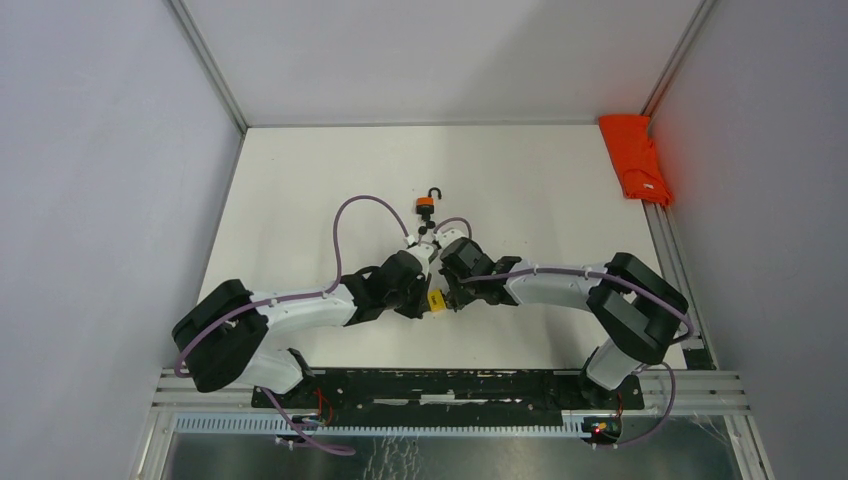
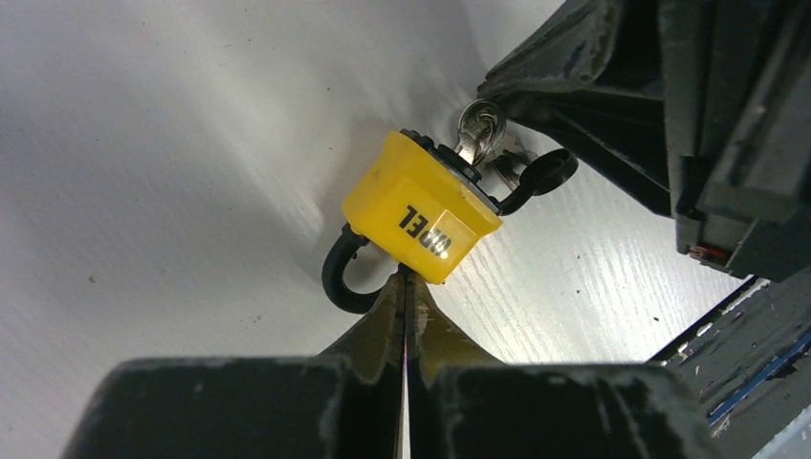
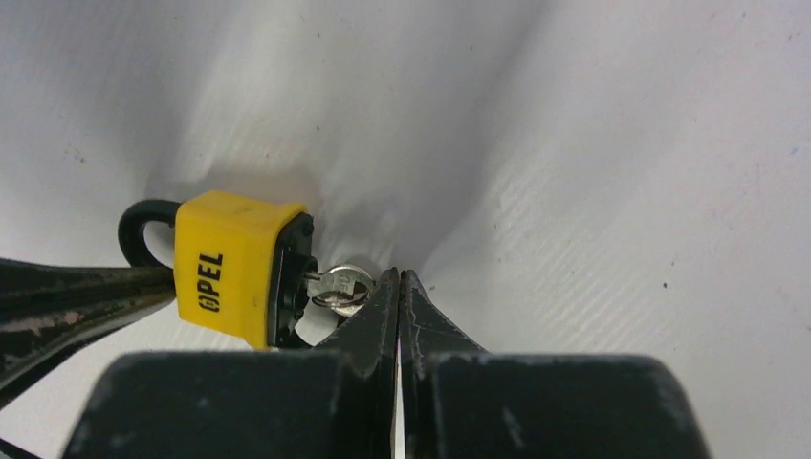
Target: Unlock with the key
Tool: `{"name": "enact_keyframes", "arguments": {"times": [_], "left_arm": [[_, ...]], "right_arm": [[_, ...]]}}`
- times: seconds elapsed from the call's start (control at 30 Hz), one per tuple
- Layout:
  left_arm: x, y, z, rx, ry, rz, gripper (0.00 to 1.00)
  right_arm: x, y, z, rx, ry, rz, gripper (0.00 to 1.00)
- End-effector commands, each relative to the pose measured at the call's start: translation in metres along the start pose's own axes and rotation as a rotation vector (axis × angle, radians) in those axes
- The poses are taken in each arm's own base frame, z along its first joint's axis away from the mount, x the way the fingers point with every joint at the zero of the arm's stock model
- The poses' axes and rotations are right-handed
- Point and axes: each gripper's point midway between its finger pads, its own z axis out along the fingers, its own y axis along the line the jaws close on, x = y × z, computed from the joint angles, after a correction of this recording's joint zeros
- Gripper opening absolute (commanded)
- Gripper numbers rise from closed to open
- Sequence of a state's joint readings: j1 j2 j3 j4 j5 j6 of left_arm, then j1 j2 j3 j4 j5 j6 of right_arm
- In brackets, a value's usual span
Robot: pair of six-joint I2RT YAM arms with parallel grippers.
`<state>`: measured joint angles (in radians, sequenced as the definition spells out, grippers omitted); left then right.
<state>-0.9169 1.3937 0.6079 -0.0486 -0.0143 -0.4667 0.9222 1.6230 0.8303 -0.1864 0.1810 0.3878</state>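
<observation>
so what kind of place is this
Probably a robot lab test cell: a white table boxed in by grey panels on metal framing, with a left arm and right arm bolted to a rail.

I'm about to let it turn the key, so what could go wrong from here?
1. The right gripper seems to pinch the key only by the rim of its head, so it may slip off when twisting.
2. The left gripper holds the yellow padlock by its shackle; the twist could spin it loose.
</observation>
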Motion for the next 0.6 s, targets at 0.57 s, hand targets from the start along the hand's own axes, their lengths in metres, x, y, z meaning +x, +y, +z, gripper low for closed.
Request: {"name": "enact_keyframes", "arguments": {"times": [0.57], "left_arm": [[-0.011, -0.01, 0.004, 0.038, -0.031, 0.023, 0.02]], "right_arm": [[-0.009, 0.032, 0.0, -0.176, -0.017, -0.126, 0.0]]}}
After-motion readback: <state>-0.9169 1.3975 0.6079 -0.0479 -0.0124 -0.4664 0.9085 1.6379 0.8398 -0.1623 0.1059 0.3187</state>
